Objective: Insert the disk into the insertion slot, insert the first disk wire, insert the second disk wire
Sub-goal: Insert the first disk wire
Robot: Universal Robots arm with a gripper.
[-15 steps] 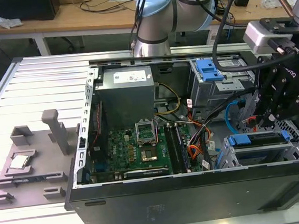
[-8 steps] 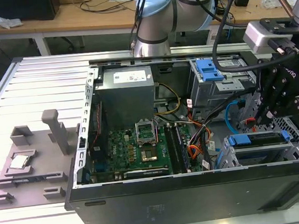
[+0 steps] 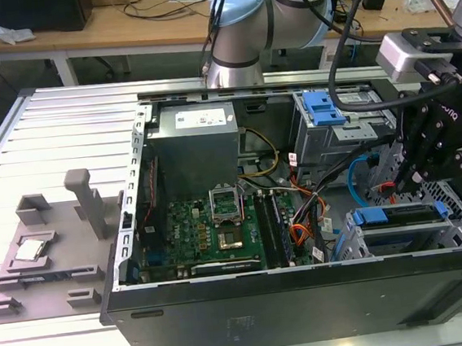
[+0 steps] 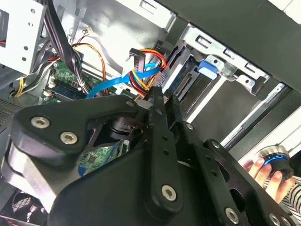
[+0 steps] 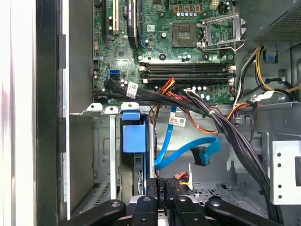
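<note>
The disk (image 3: 399,216), in its bright blue caddy (image 5: 134,134), sits inside the silver perforated insertion slot (image 3: 359,246) at the case's front corner on the exterior view's right. My gripper (image 3: 402,183) hangs just behind the slot. In both wrist views it (image 5: 163,197) is shut on the small dark plug of the first disk wire (image 5: 181,178), whose orange, red and yellow leads (image 4: 146,77) run up from the fingertips. The second disk wire (image 5: 183,150), a light blue flat cable, loops loose beside the slot, and its plug (image 5: 201,155) hangs free.
The open case holds the power supply (image 3: 194,144), the motherboard (image 3: 212,228) and a grey bay with a blue latch (image 3: 323,107). A thick black cable bundle (image 5: 225,127) crosses near the slot. A grey fixture (image 3: 34,249) lies on the exterior view's left. A hand (image 4: 270,176) rests outside the case.
</note>
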